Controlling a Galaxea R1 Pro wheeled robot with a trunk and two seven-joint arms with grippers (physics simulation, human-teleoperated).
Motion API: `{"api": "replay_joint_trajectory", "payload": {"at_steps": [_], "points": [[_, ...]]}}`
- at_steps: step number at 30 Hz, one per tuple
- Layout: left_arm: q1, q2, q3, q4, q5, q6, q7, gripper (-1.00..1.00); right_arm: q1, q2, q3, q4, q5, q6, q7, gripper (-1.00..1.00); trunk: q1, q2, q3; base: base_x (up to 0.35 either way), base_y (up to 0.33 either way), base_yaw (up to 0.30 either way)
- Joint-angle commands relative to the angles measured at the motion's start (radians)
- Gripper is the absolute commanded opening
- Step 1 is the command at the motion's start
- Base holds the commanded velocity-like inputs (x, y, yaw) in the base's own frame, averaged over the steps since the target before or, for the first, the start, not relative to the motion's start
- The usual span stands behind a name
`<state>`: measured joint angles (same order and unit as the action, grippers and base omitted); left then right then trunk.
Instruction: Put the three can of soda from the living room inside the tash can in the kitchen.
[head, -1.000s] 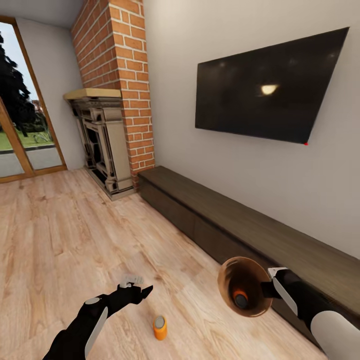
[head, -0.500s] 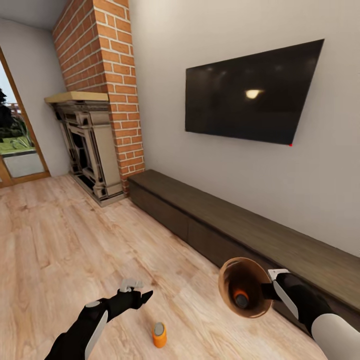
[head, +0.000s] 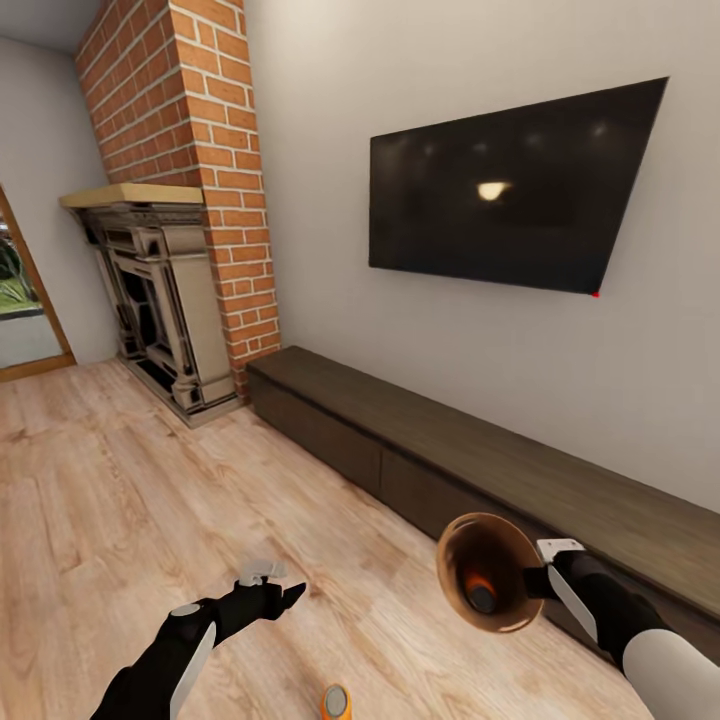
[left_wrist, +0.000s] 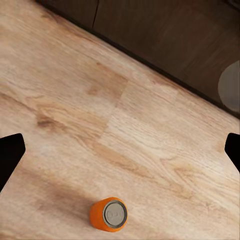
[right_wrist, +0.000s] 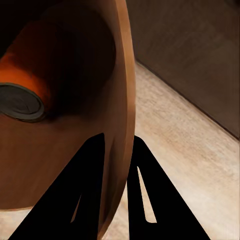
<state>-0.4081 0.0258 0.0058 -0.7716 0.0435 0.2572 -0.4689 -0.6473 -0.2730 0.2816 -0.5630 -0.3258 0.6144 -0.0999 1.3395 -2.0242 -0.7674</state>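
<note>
My right gripper is pinched narrow on the rim of the tash can, one finger inside the copper wall and one outside. In the head view it sits at the lower right, mouth tipped towards the camera. One orange can already lies inside it, grey top facing out.

My left gripper hangs at the lower left of the head view. In its wrist view the two dark fingertips stand at opposite edges of the frame, so it is spread wide and holds nothing. Between and below them stands the second orange can, upright on the wood floor. In the head view that can is cut by the bottom edge, just right of my left arm.

I judge the step in hand to be picking up this floor can. To do it well I should:

- bring the left gripper down until the can sits midway between the fingers;
- close on its side wall, not its top;
- keep the bin's mouth tilted up so the can inside does not roll out.

The dark low cabinet along the wall is near the bin, so I should swing clear of it. I cannot see the blue can.
</note>
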Motion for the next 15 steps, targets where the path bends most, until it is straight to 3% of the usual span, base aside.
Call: {"api": "replay_joint_trajectory", "payload": {"at_steps": [1, 15], "points": [[0.0, 0.0, 0.0, 0.0, 0.0, 0.0, 0.001, 1.0, 0.0, 0.0, 0.0, 0.005, 0.003, -0.014, 0.004, -1.0, 0.0, 0.0, 0.0, 0.069, 0.073, -0.023], [0.0, 0.0, 0.001, 0.0, 0.003, -0.003, 0.0, 1.0, 0.0, 0.007, -0.002, 0.013, 0.002, -0.041, -0.001, -1.0, 0.0, 0.0, 0.0, 0.008, 0.009, -0.003]]}}
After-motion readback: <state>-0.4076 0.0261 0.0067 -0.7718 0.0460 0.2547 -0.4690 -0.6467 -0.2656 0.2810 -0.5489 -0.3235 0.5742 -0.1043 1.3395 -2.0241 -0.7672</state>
